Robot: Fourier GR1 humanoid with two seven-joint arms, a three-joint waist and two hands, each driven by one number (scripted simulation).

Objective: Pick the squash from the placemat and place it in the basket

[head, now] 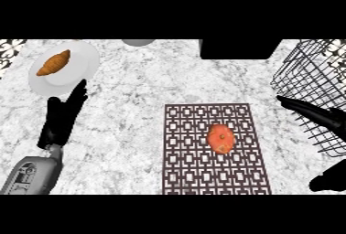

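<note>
Small round orange squash [221, 138] sits near centre of the brown lattice-patterned placemat [186, 164] — untouched. Black wire basket [307, 68] is right of mat and further back. Right hand [312, 114] hovers btwn mat's right edge and basket, fingers straight, holding nothing. Left hand [64, 114] rests open well left of mat, fingertips by white plate [81, 57] w/ croissant [54, 62]. We judge squash light, stiff, smooth-skinned — prob. slippery; take it across its widest part.
</note>
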